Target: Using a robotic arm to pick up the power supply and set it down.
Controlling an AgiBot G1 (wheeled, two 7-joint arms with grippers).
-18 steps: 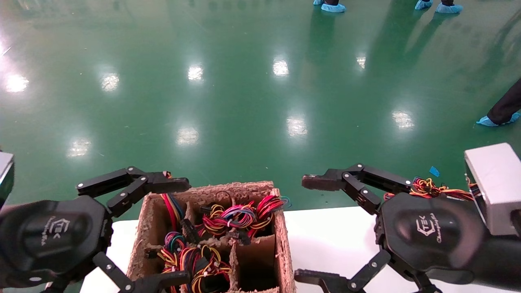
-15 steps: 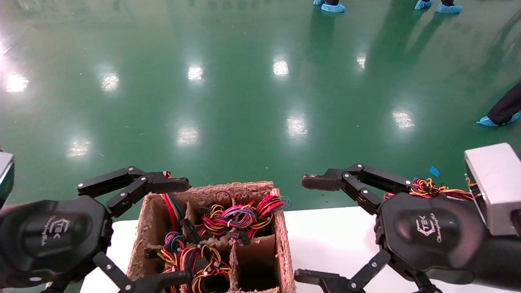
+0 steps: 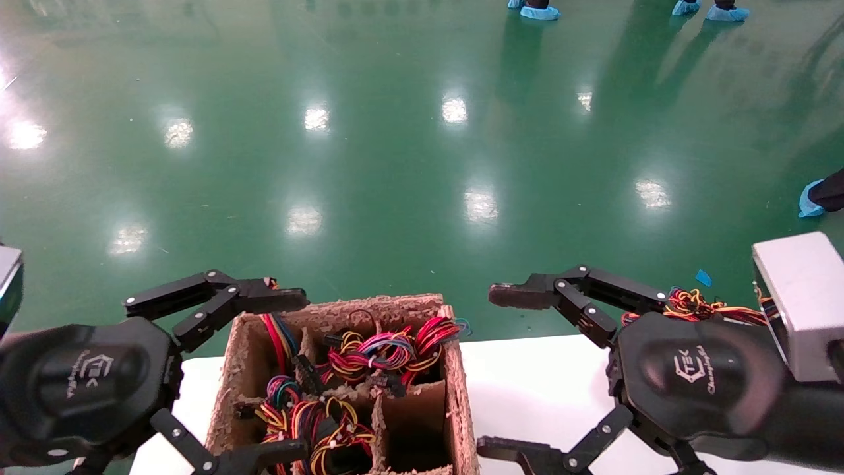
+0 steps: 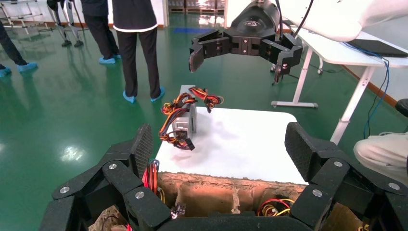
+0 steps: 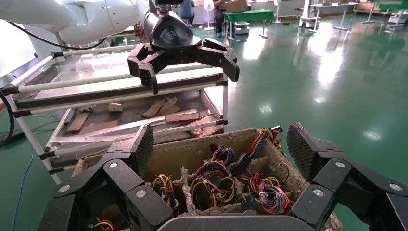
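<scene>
The power supply (image 4: 185, 118), a small silver-grey box, stands on the white table (image 4: 240, 139) with its red, yellow and black wires (image 4: 175, 108) draped over it. From the head view only those wires (image 3: 692, 305) show, behind my right wrist. My right gripper (image 3: 491, 371) hovers open above the table, between the power supply and the brown pulp box (image 3: 456, 396), holding nothing. My left gripper (image 3: 298, 376) hangs open over that box's left side, also holding nothing. Each wrist view shows its own gripper wide apart: left gripper (image 4: 221, 149), right gripper (image 5: 221, 147).
The brown divider box (image 5: 192, 149) holds several bundles of coloured wires (image 5: 211, 175). To the left of it stands a metal shelf cart (image 5: 120, 110) with cardboard scraps. People in blue shoe covers (image 4: 130, 96) stand on the green floor. Another white table (image 4: 337, 57) lies beyond my right gripper.
Neither arm nor the power supply has moved. A person's leg and blue shoe cover at the head view's right edge has slid further out of view.
</scene>
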